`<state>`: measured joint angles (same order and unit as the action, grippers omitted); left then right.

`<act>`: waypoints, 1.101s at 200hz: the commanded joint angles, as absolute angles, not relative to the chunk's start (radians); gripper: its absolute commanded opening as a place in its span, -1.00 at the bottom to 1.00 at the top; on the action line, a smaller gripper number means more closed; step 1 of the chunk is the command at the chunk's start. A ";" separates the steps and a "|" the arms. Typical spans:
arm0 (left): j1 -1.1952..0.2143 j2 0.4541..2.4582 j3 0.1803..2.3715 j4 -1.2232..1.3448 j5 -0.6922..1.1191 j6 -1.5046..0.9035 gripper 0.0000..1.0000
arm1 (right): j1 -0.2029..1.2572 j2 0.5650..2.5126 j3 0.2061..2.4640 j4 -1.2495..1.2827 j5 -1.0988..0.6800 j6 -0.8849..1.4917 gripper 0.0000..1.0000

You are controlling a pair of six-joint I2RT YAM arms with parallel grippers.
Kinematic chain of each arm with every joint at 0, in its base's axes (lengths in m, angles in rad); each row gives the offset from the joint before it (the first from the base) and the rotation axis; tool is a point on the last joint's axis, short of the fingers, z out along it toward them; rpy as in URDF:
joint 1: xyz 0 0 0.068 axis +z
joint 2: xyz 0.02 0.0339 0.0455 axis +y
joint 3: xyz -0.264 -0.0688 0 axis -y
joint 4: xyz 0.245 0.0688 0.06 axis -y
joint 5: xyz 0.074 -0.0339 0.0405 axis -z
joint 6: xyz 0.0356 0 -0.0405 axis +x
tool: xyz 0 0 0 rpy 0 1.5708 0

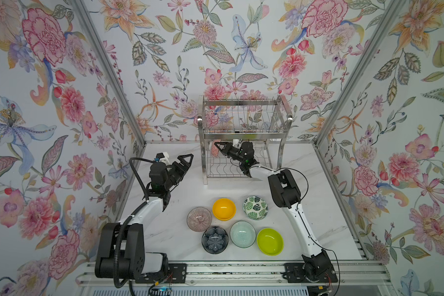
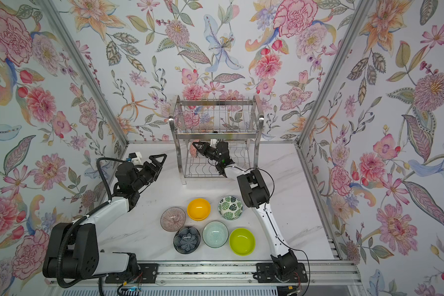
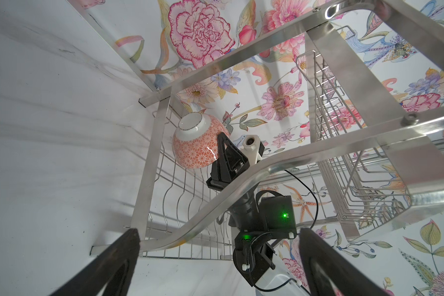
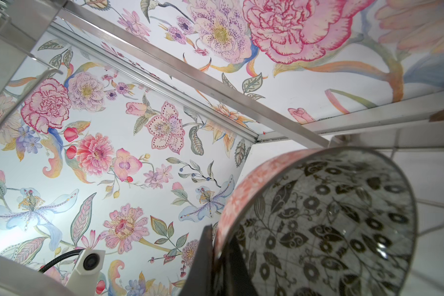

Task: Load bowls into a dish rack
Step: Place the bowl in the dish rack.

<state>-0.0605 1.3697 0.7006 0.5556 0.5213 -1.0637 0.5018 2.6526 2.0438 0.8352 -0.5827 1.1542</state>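
Bowl with black-and-white floral inside sits pinched in the right hand at the dish rack lower tier, nine-o'clock end; left hand gapes wide, empty.

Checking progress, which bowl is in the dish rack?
The orange-patterned bowl with a floral inside, pinched by the right hand in the dish rack's lower tier; the others sit on the table.

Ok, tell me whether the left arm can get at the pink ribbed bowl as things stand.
Probably yes: the left gripper hangs open and empty, and the pink ribbed bowl sits uncovered with bare table between them.
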 commanded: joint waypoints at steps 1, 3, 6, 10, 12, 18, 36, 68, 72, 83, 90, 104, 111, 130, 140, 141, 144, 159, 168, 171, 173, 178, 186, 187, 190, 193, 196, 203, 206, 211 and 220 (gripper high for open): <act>-0.051 1.385 0.696 0.568 0.548 -1.055 0.98 | 0.505 2.693 2.122 0.825 -0.611 1.129 -1.00; -0.051 1.385 0.695 0.568 0.548 -1.055 0.98 | 0.505 2.696 2.127 0.825 -0.612 1.129 -1.00; -0.051 1.385 0.696 0.568 0.548 -1.054 0.98 | 0.505 2.700 2.135 0.823 -0.613 1.130 -1.00; -0.051 1.385 0.696 0.566 0.548 -1.052 0.98 | 0.505 2.707 2.145 0.819 -0.614 1.131 -1.00; -0.051 1.385 0.697 0.565 0.548 -1.052 0.98 | 0.504 2.709 2.150 0.816 -0.614 1.131 -1.00; -0.051 1.385 0.697 0.563 0.546 -1.051 0.98 | 0.503 2.718 2.163 0.806 -0.614 1.131 -1.00; -0.051 1.384 0.700 0.553 0.545 -1.042 0.98 | 0.502 2.744 2.213 0.777 -0.619 1.127 -1.00; -0.047 1.385 0.700 0.534 0.538 -1.032 0.98 | 0.499 2.782 2.278 0.736 -0.617 1.121 -1.00; -0.048 1.385 0.700 0.532 0.538 -1.031 0.98 | 0.499 2.785 2.283 0.732 -0.617 1.120 -1.00; -0.047 1.385 0.699 0.527 0.537 -1.028 0.98 | 0.496 2.794 2.296 0.725 -0.616 1.120 -1.00; -0.047 1.385 0.699 0.524 0.533 -1.026 0.98 | 0.495 2.798 2.301 0.721 -0.617 1.118 -1.00; -0.047 1.388 0.700 0.518 0.529 -1.024 0.98 | 0.491 2.798 2.303 0.714 -0.620 1.115 -1.00; -0.048 1.389 0.700 0.517 0.530 -1.024 0.98 | 0.488 2.796 2.303 0.710 -0.624 1.113 -1.00; -0.047 1.392 0.703 0.515 0.528 -1.025 0.98 | 0.485 2.790 2.301 0.682 -0.634 1.097 -0.99; -0.048 1.393 0.704 0.515 0.528 -1.026 0.98 | 0.483 2.786 2.302 0.662 -0.638 1.085 -0.97; -0.048 1.394 0.703 0.515 0.528 -1.026 0.98 | 0.483 2.785 2.302 0.660 -0.639 1.083 -0.96; -0.047 1.394 0.703 0.515 0.527 -1.026 0.98 | 0.482 2.783 2.302 0.655 -0.640 1.080 -0.96; -0.048 1.394 0.699 0.515 0.525 -1.026 0.98 | 0.480 2.777 2.295 0.633 -0.643 1.064 -0.91; -0.048 1.392 0.694 0.515 0.521 -1.026 0.98 | 0.479 2.772 2.291 0.620 -0.644 1.056 -0.88; -0.048 1.391 0.692 0.515 0.519 -1.026 0.98 | 0.479 2.770 2.289 0.614 -0.646 1.051 -0.88; -0.046 1.391 0.690 0.515 0.519 -1.026 0.98 | 0.479 2.768 2.288 0.611 -0.646 1.048 -0.87; -0.047 1.390 0.688 0.515 0.515 -1.026 0.98 | 0.479 2.765 2.284 0.604 -0.647 1.041 -0.85; -0.048 1.390 0.683 0.515 0.510 -1.025 0.98 | 0.479 2.757 2.274 0.597 -0.647 1.026 -0.82; -0.048 1.390 0.682 0.515 0.509 -1.025 0.98 | 0.479 2.756 2.272 0.596 -0.647 1.026 -0.82; -0.047 1.388 0.679 0.514 0.509 -1.025 0.98 | 0.479 2.753 2.267 0.595 -0.647 1.022 -0.81; -0.048 1.389 0.677 0.514 0.507 -1.025 0.98 | 0.479 2.750 2.261 0.593 -0.646 1.018 -0.81; -0.048 1.388 0.678 0.515 0.506 -1.025 0.98 | 0.479 2.746 2.258 0.592 -0.645 1.016 -0.81; -0.047 1.390 0.673 0.514 0.506 -1.026 0.98 | 0.478 2.741 2.247 0.590 -0.644 1.010 -0.80; -0.047 1.390 0.672 0.514 0.506 -1.026 0.98 | 0.477 2.738 2.243 0.590 -0.644 1.008 -0.80; -0.047 1.389 0.669 0.514 0.507 -1.026 0.98 | 0.477 2.736 2.240 0.589 -0.643 1.007 -0.77; -0.047 1.388 0.664 0.514 0.505 -1.026 0.98 | 0.476 2.735 2.237 0.582 -0.642 1.004 -0.74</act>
